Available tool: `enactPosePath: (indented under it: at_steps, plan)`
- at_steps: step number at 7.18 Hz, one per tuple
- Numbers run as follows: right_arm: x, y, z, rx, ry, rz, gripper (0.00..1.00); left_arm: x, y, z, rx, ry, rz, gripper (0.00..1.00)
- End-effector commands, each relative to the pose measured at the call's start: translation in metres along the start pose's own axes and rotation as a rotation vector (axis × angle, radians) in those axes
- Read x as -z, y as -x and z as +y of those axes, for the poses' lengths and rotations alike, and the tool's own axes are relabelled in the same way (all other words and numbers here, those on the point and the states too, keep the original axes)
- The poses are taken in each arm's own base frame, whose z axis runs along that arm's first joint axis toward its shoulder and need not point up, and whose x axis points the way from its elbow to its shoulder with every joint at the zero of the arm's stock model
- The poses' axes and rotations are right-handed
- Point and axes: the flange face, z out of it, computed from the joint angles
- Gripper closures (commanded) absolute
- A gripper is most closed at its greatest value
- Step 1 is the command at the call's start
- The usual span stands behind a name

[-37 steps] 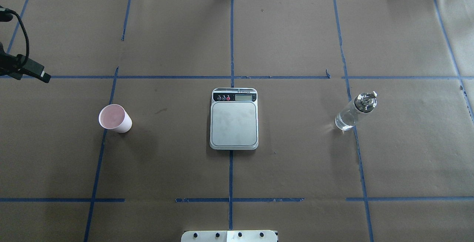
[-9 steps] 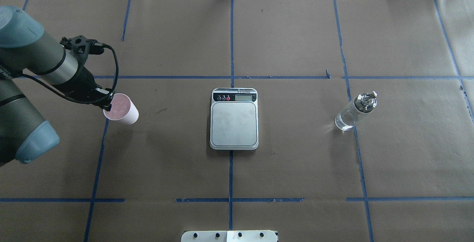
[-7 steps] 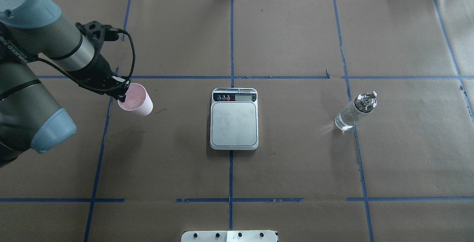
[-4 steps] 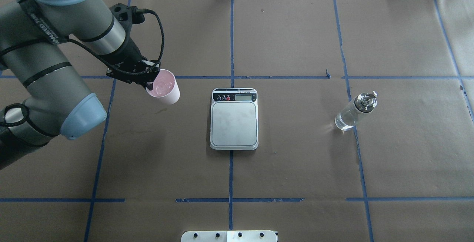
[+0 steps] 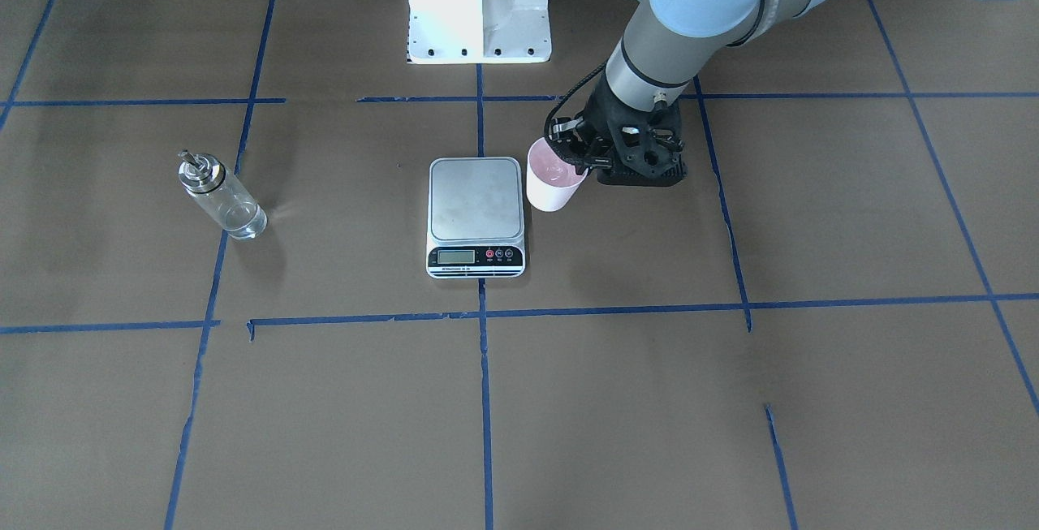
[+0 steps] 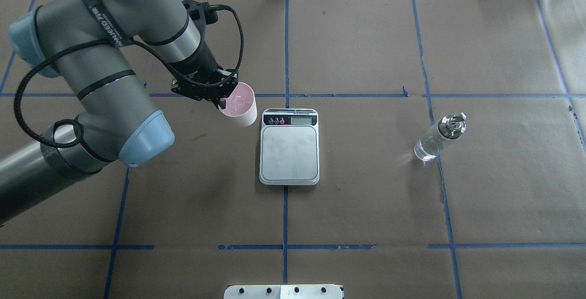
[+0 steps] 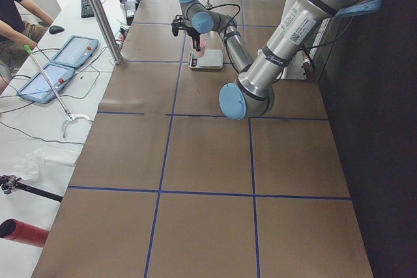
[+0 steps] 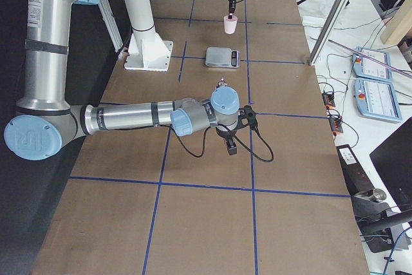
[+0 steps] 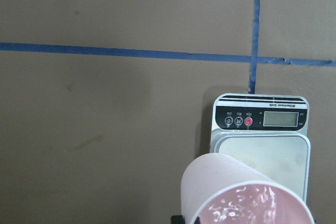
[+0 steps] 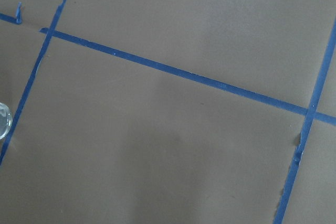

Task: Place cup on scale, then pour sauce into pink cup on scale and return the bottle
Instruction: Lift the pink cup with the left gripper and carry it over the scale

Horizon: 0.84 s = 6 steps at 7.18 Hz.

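Note:
My left gripper is shut on the rim of the cup, white outside and pink inside. It holds the cup above the table, just left of the scale's display end. The cup also shows in the front view and the left wrist view. The scale lies flat at the table's middle with its steel platform bare. The clear glass bottle with a silver cap stands to the right, untouched. My right gripper shows only in the exterior left and right views, near the bottle; I cannot tell if it is open.
Brown paper with blue tape lines covers the table. The white robot base plate sits at the near edge. Beyond the far edge there are a metal post, tablets and a seated person.
My left arm came in, took hold of the cup at the table's left, lifted it and carried it right to the scale's left edge. The bottle and scale have not moved.

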Motion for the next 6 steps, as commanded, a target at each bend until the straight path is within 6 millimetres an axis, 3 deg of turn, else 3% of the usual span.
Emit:
enactPosePath:
  at_steps: [1, 4, 6]
  plan:
    - [-0.001, 0.005, -0.004, -0.049, 0.000, -0.003, 0.00, -0.025, -0.034, 0.004, 0.010, 0.019, -0.020, 1.00]
    - [0.000, 0.021, -0.008, -0.003, -0.002, -0.005, 0.00, -0.062, -0.067, 0.040, -0.039, 0.001, -0.052, 1.00]
    - [-0.002, 0.020, -0.006, -0.022, 0.005, -0.014, 0.00, -0.076, -0.078, 0.031, -0.048, -0.012, -0.057, 1.00]
